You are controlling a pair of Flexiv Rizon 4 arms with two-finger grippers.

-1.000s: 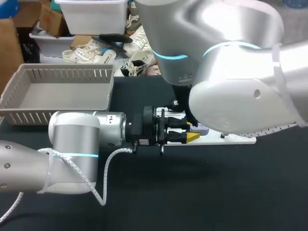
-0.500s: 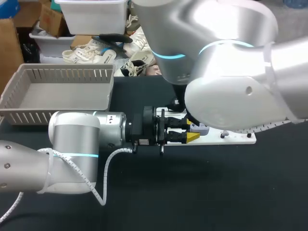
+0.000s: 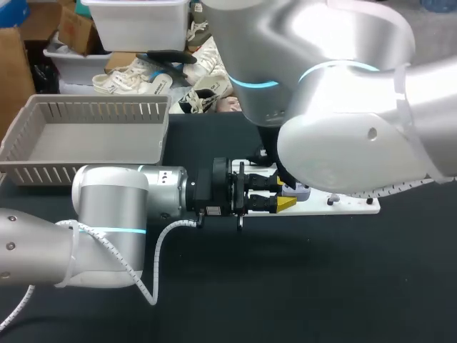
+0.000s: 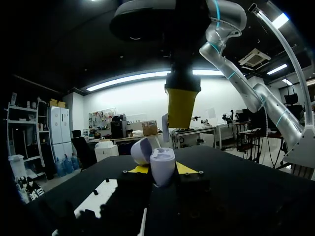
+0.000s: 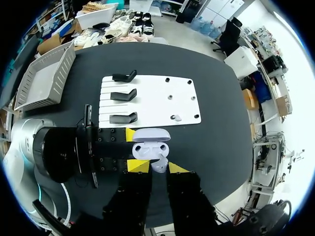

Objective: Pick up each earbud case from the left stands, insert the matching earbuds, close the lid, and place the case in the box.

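— Where is the case?
— Your left gripper (image 3: 284, 194) is clamped on the earbud case (image 5: 150, 147) from both sides. The lid is tipped open, and the case is just beside the white stand board (image 5: 147, 96).
— And the other arm?
— Your right gripper (image 5: 158, 169) hangs directly over the open case, pinching a white earbud (image 4: 165, 127) just above it. The box (image 3: 86, 132) sits well apart, at the table's far left.

Left gripper (image 3: 283, 194) clamped, right gripper (image 5: 158, 167) pinching above
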